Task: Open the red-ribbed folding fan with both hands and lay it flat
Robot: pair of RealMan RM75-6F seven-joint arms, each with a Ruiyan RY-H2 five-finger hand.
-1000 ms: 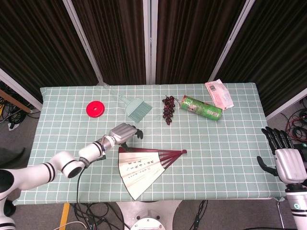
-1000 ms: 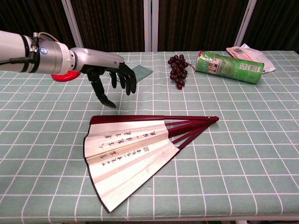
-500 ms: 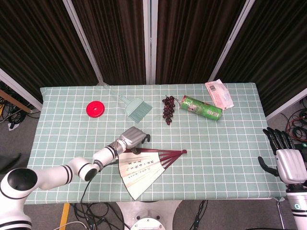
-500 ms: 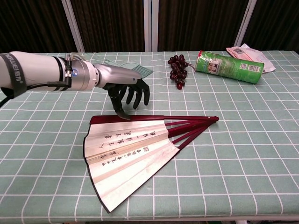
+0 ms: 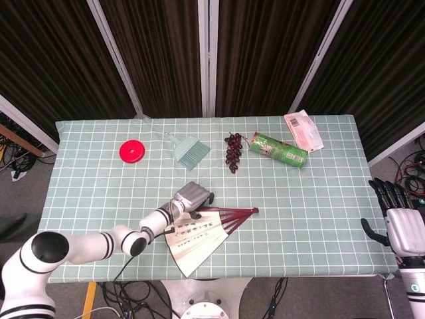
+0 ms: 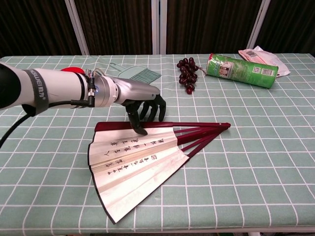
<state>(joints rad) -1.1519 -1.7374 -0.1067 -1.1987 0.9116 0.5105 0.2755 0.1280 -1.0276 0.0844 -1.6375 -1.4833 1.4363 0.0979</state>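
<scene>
On the near middle of the green checked table point(image 6: 256, 162), the folding fan point(image 6: 133, 162) is lying spread open and flat, paper leaf toward the front edge, red ribs point(image 6: 199, 135) converging at a pivot pointing right.

Left hand point(image 6: 140, 101): reaching in from the left over the fan's upper guard stick, palm down, fingers point(image 6: 147, 110) apart and curling downward, gripping nothing; one dark fingertip is touching or nearly touching the paper just below the top rib, and which of the two cannot be told. Head view is showing the same hand point(image 5: 192, 197) sitting over the fan's point(image 5: 199, 236) upper left corner.

Right hand point(image 5: 402, 226): hanging off the table's right edge, well apart from the fan, fingers extended and apart, holding nothing.

Also lying on the table, all toward the far side:
- red round lid point(image 5: 132, 151), far left.
- pale green hand brush point(image 5: 188, 150), beside the lid.
- bunch of dark grapes point(image 6: 187, 73), centre.
- green cylindrical can point(image 6: 241, 70), on its side, just right of the grapes.
- pink and white packet point(image 5: 303, 129), beyond the can.
</scene>
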